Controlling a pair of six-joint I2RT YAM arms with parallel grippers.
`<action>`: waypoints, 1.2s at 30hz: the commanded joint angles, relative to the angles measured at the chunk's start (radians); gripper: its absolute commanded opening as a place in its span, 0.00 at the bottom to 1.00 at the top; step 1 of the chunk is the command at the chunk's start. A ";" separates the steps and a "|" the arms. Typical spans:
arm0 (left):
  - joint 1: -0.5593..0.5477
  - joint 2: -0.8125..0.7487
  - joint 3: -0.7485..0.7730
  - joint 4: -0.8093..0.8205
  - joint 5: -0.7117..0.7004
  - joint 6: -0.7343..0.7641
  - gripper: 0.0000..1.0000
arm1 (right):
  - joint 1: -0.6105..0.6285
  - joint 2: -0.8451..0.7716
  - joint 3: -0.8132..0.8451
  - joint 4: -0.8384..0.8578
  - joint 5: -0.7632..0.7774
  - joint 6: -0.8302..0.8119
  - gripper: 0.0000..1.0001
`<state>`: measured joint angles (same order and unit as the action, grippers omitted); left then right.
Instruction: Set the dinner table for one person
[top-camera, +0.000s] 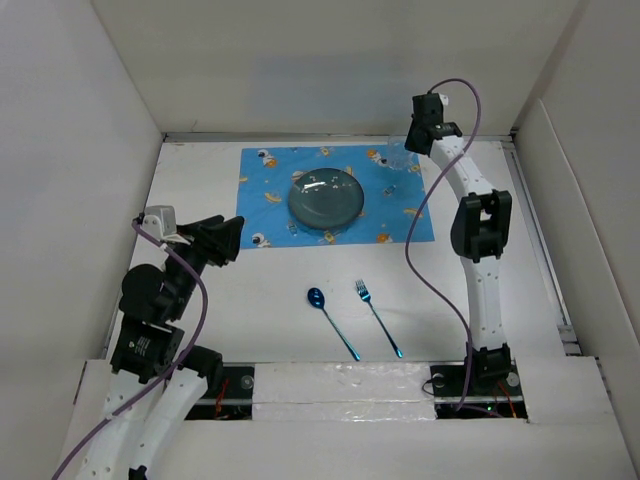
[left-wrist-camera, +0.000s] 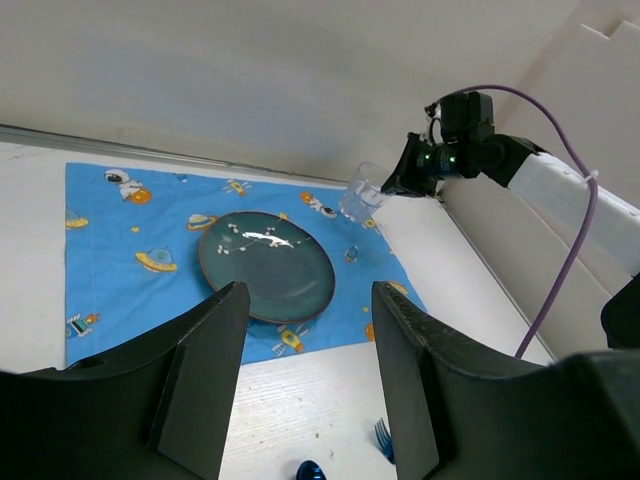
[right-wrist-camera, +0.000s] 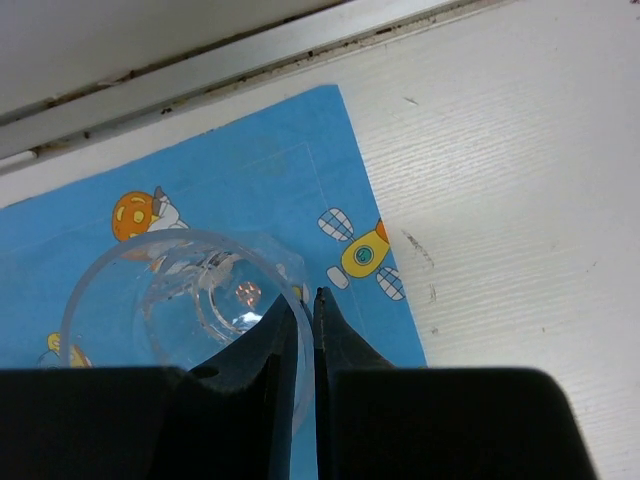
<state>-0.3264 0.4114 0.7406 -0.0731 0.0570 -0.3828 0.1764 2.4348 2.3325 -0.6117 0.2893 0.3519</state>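
Note:
A clear glass (right-wrist-camera: 170, 300) is at the far right corner of the blue cartoon placemat (top-camera: 270, 190). My right gripper (right-wrist-camera: 305, 300) is shut on the glass's rim wall, one finger inside and one outside; from above both show as glass (top-camera: 396, 158) and right gripper (top-camera: 408, 148). I cannot tell whether the glass touches the mat. A dark teal plate (top-camera: 326, 199) lies in the mat's middle. On the white dinner table (top-camera: 500, 300), a blue spoon (top-camera: 330, 320) and blue fork (top-camera: 378, 318) lie side by side in front of the mat. My left gripper (top-camera: 236, 238) stands open and empty left of the mat.
White walls close in the table on the left, the back and the right. A metal rail (right-wrist-camera: 200, 70) runs along the back edge just behind the placemat. The right arm's purple cable (top-camera: 420, 250) hangs over the table's right side.

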 joint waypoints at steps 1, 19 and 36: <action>-0.005 0.013 0.002 0.036 0.017 0.005 0.49 | -0.005 0.012 0.085 0.012 0.002 -0.014 0.00; -0.005 0.043 0.000 0.033 0.030 0.005 0.48 | -0.023 0.064 0.102 0.058 0.086 0.018 0.00; -0.005 0.053 0.005 0.033 0.030 0.005 0.48 | -0.041 -0.133 -0.062 0.138 -0.033 0.039 0.58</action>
<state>-0.3264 0.4557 0.7406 -0.0757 0.0780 -0.3828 0.1387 2.4783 2.2921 -0.5678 0.3054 0.3885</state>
